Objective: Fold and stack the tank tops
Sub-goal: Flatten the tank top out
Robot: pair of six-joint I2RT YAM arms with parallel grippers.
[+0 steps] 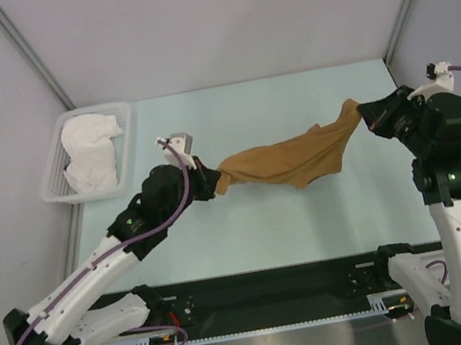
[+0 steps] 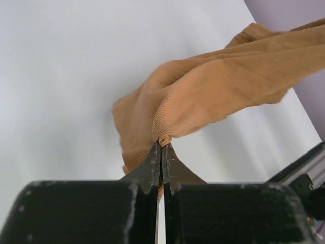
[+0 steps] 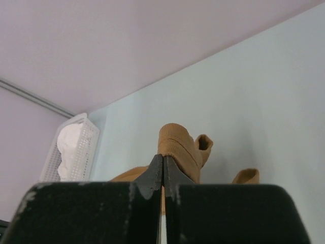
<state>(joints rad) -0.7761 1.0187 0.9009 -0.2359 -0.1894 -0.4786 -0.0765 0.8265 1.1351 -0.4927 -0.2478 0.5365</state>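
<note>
Nearest me, my left hand (image 2: 161, 148) has its jaws pressed together on a bunched edge of the tan top (image 1: 291, 160). In the left wrist view a small tuft of ribbed cloth is pinched right at the fingertips, and the rest fans away from them. From above, that hand sits left of the bench's (image 1: 293, 224) middle, with its arm reaching in from the near left corner.

The tan top hangs between my two hands as a long drawn-out band. Its long axis runs left to right across the bench and slants away from me toward the right. The left end is a narrow gather. The cloth widens past the middle and sags toward the near side, then tapers into a twisted strap at the right end. I cannot tell whether the sagging belly touches the bench.

Farther back on the right, my right hand (image 1: 362, 117) is clamped on that strap end, jaws together, with a loop of tan trim standing up just beyond the tips.

Farthest off, in the far left corner, the basket (image 1: 54, 175) holds the white top (image 1: 89, 153) in a crumpled heap, well apart from both hands.
</note>
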